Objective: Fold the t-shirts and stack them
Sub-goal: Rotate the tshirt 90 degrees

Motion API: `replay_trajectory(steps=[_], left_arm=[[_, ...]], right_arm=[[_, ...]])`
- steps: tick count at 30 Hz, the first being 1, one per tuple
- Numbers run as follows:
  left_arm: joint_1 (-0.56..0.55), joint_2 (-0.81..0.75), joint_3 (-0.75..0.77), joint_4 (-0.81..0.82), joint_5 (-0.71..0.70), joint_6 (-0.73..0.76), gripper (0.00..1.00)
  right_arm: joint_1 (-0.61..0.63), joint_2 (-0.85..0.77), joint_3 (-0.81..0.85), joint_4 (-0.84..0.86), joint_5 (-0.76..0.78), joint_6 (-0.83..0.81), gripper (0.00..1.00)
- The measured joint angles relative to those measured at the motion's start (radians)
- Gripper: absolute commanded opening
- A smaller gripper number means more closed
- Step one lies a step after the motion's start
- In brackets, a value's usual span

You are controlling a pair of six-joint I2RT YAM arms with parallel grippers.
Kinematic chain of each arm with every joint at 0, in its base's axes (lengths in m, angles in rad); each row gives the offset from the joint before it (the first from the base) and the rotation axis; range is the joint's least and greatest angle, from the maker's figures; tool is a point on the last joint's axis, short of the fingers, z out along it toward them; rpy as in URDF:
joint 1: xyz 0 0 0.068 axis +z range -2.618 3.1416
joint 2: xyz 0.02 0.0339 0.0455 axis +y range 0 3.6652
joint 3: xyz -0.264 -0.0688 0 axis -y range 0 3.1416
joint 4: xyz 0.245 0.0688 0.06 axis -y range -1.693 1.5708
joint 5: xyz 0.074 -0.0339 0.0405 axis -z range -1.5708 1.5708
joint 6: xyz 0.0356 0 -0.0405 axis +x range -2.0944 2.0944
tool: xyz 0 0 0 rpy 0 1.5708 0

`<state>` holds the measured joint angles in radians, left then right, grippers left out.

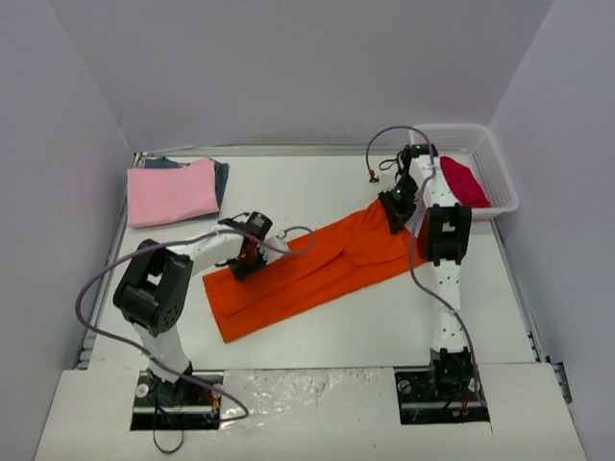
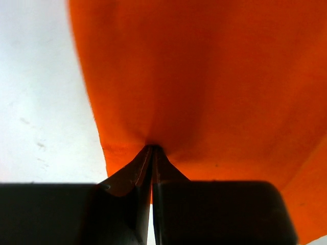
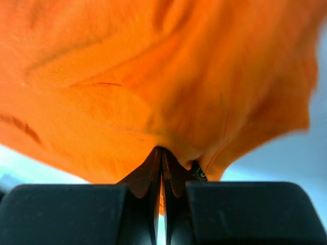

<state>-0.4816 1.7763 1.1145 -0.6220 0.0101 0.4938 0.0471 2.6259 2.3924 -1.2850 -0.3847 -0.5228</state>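
Note:
The bright orange t-shirt (image 1: pixel 307 269) lies stretched in a long diagonal band across the table's middle. My left gripper (image 1: pixel 248 257) is shut on its left edge; in the left wrist view the orange cloth (image 2: pixel 204 76) is pinched at the left gripper's tips (image 2: pixel 152 148). My right gripper (image 1: pixel 394 213) is shut on its upper right end and holds it down at the table top; the right wrist view shows the orange cloth (image 3: pixel 153 76) bunched above the right gripper's tips (image 3: pixel 162 149). A folded light pink t-shirt (image 1: pixel 173 190) lies on a dark blue-grey one (image 1: pixel 221 176) at the back left. A crimson red t-shirt (image 1: pixel 463 181) sits in the basket.
A white plastic lattice basket (image 1: pixel 502 178) stands at the back right corner. Grey walls enclose the table on three sides. The arms' cables (image 1: pixel 106 279) loop over the left and middle of the table.

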Motion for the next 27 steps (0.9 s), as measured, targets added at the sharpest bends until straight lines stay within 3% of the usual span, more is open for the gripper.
replay_trajectory(steps=[4, 13, 19, 27], left_arm=[[-0.085, 0.002, 0.003, -0.045, 0.014, -0.013, 0.02], [-0.272, 0.030, 0.050, -0.118, 0.108, -0.062, 0.02], [-0.332, 0.073, 0.111, -0.148, 0.273, -0.107, 0.02], [-0.433, 0.181, 0.241, -0.201, 0.486, -0.162, 0.02]], right_arm=[[0.053, 0.042, 0.132, 0.077, 0.050, 0.010, 0.01], [0.208, 0.072, 0.198, 0.450, 0.100, 0.051, 0.02], [0.237, 0.100, 0.206, 0.638, 0.092, 0.102, 0.04], [0.241, 0.163, 0.277, 0.756, 0.081, 0.153, 0.07]])
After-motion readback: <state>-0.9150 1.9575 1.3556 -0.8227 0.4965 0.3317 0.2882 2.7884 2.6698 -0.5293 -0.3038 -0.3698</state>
